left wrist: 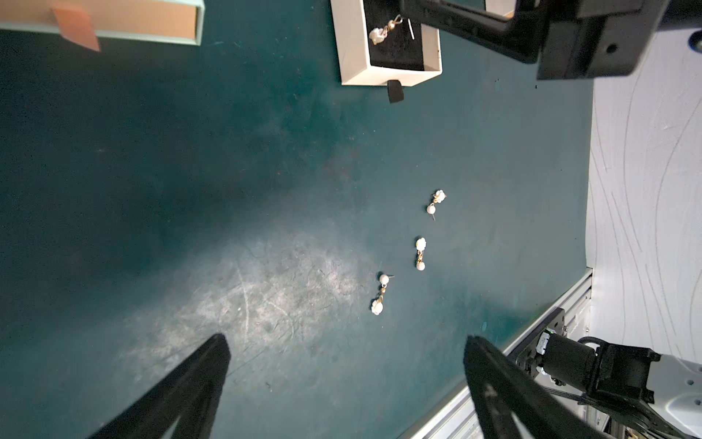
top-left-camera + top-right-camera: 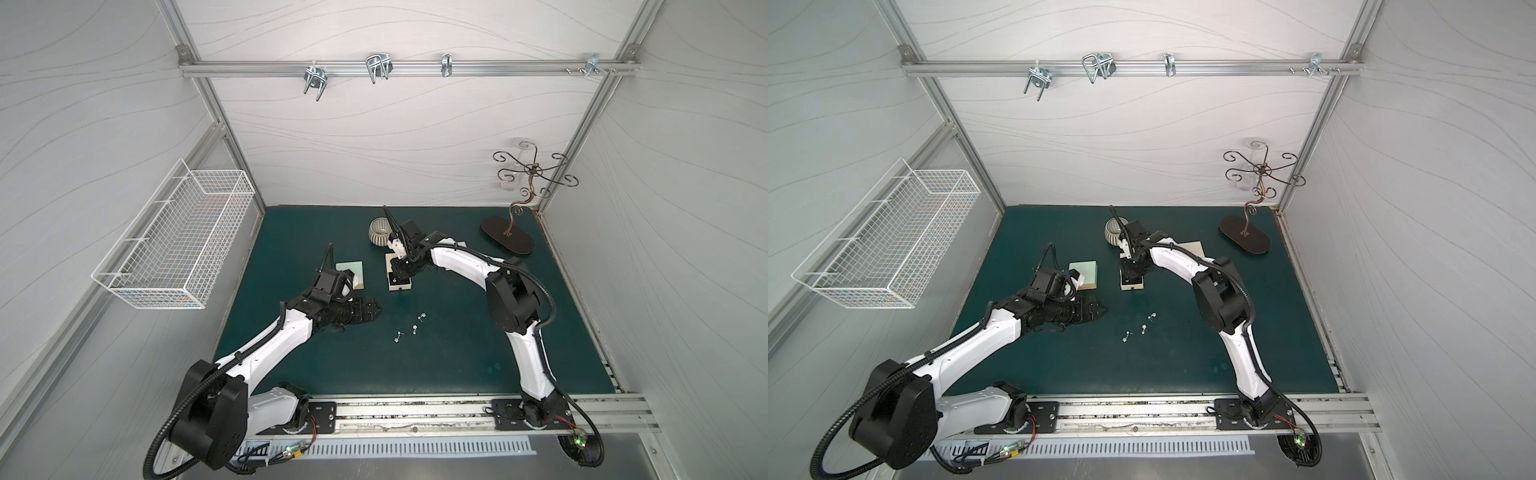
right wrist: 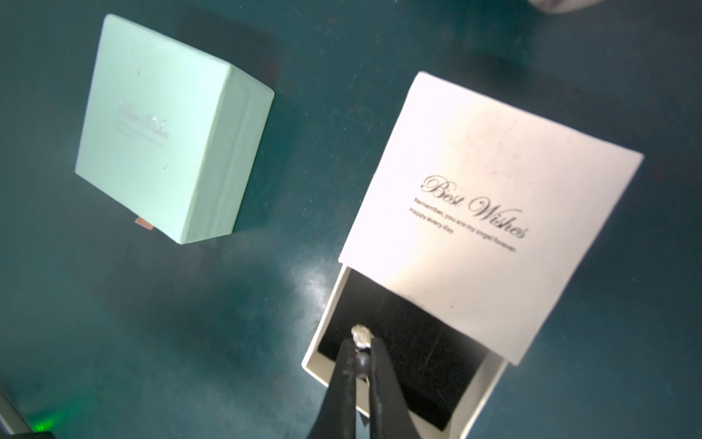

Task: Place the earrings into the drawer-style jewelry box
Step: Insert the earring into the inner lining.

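Observation:
The white drawer-style jewelry box lies mid-table with its black-lined drawer pulled out. My right gripper hovers over that drawer, shut on an earring whose pale flower head pokes out past the fingertips. In the left wrist view an earring shows over the drawer, close by the right gripper's fingers. Three pearl-and-flower earrings lie loose on the green mat; a top view shows them as silvery specks. My left gripper is open and empty just short of them.
A shut mint-green box sits left of the white one, partly under my left wrist. Behind are a ribbed bowl and a dark jewelry stand. A wire basket hangs on the left wall.

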Available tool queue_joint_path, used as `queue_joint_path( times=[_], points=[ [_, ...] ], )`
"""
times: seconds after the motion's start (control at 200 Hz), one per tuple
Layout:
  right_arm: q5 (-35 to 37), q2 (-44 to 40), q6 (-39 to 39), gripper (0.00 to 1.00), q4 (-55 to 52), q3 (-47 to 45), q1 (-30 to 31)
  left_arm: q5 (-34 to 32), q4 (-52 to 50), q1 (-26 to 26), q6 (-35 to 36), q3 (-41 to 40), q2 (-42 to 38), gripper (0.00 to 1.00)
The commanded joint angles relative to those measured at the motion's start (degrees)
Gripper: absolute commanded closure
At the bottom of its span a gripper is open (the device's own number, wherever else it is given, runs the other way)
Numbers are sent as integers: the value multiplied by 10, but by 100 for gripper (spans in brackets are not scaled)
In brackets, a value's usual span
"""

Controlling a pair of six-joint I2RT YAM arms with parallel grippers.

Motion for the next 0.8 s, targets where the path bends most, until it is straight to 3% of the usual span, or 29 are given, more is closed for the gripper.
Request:
queue_joint_path(
  times=[0.0, 0.795],
  points=[
    [-9, 17, -2, 92, -17, 19, -2, 9, 23, 0, -7, 2, -11, 1],
    [6, 1, -10, 81, -29, 32, -11, 15, 25, 0, -10, 1, -6, 1]
  ],
)
